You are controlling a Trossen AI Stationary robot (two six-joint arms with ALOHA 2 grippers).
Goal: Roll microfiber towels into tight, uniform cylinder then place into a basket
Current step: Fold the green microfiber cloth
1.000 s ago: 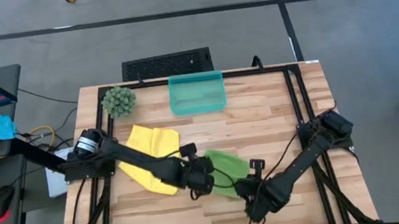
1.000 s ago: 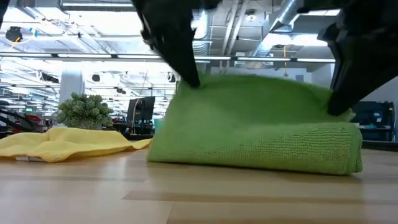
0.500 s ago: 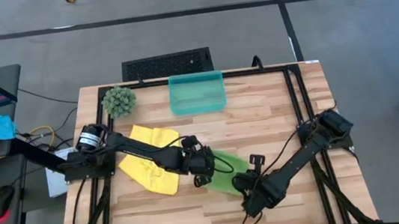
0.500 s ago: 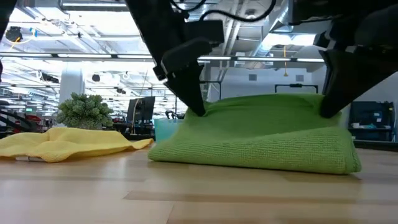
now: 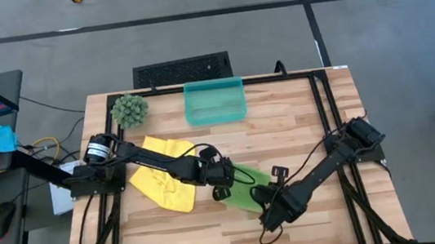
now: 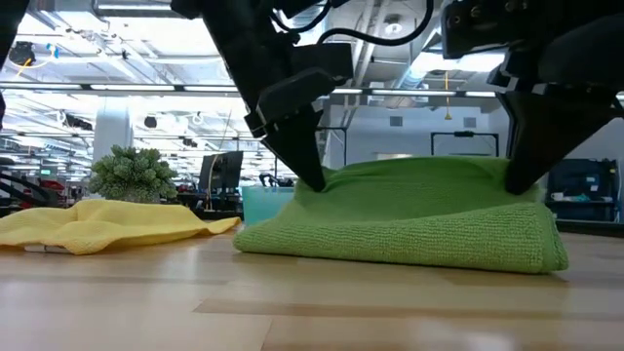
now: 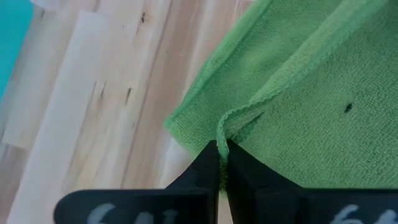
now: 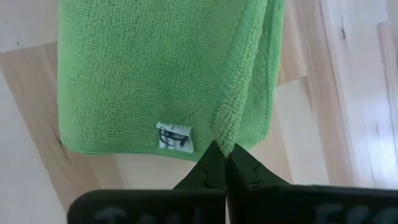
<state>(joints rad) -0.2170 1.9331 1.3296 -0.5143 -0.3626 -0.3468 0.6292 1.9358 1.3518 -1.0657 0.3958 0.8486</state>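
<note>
Two grippers, left gripper and right gripper, each pinched closed on an edge of the one green towel near the table's front edge. White label visible in right wrist view only. One yellow towel toward the left edge; one basket at the back edge.

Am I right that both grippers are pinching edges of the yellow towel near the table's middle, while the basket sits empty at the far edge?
Not quite: the high view shows the left gripper and right gripper pinching the green towel; the yellow towel lies loose beside it. The basket is indeed empty.
</note>
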